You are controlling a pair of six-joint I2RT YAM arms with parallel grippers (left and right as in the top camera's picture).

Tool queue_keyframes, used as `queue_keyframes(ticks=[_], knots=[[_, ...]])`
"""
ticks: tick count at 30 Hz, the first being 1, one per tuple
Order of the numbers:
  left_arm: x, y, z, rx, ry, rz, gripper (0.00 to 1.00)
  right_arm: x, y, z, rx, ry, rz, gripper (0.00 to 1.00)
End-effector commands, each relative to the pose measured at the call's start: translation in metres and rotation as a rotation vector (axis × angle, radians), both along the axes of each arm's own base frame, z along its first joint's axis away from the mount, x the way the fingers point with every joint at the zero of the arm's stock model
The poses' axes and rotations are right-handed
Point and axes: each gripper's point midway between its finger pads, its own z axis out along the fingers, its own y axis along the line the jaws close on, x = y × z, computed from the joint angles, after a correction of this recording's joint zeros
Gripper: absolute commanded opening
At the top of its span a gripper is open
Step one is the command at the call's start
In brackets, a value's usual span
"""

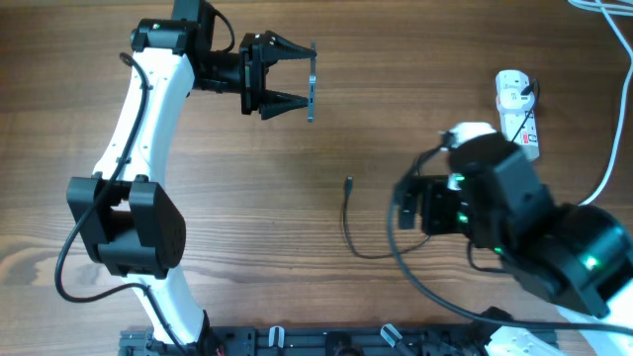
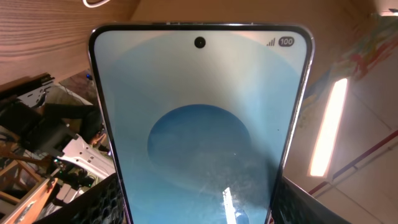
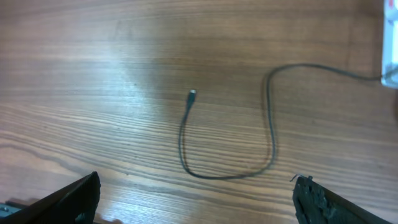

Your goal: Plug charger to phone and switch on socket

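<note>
A robotics lab, seemingly; robot arms (image 1: 148,109) on a wooden table (image 1: 396,59); ceiling strip light (image 2: 329,124).

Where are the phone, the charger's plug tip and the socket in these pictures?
phone (image 2: 200,143): left wrist view, the middle of its screen.
charger (image 3: 192,93): right wrist view, the small plug tip at its free end.
socket (image 1: 518,124): overhead view, its white body, near the right edge.

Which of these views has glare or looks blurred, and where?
Left wrist view: a bright streak of glare low on the phone screen, a strip lamp behind. Right wrist view: slightly soft, the charger plug tip fuzzy. Overhead view: sharp, evenly lit.
</note>
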Motion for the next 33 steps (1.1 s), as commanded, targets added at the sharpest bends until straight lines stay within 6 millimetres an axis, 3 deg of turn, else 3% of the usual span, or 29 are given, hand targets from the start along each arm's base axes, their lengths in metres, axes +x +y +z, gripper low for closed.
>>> queue_keyframes(ticks=[1, 9, 15, 21, 29, 33], knots=[[-0.006, 0.001, 0.019, -0.057, -0.014, -0.007, 0.7, 0.018, 0.016, 0.015, -0.056, -0.046, -0.028, 0.99], [-0.006, 0.001, 0.019, -0.056, -0.023, -0.007, 0.7, 0.05, 0.094, 0.065, -0.025, -0.14, 0.114, 0.99], [-0.005, 0.001, 0.019, -0.054, -0.029, -0.007, 0.69, 0.085, 0.137, 0.055, -0.032, -0.171, 0.104, 0.99], [-0.003, 0.0, 0.015, -0.034, -0.053, -0.004, 0.69, 0.096, 0.151, 0.063, 0.036, -0.213, 0.084, 0.98], [-0.003, 0.0, 0.015, -0.032, -0.048, -0.003, 0.69, 0.118, 0.144, 0.053, -0.024, -0.255, -0.04, 0.92], [-0.003, 0.0, 0.015, -0.032, -0.047, -0.003, 0.69, 0.122, 0.15, 0.058, -0.004, -0.281, -0.034, 0.77]])
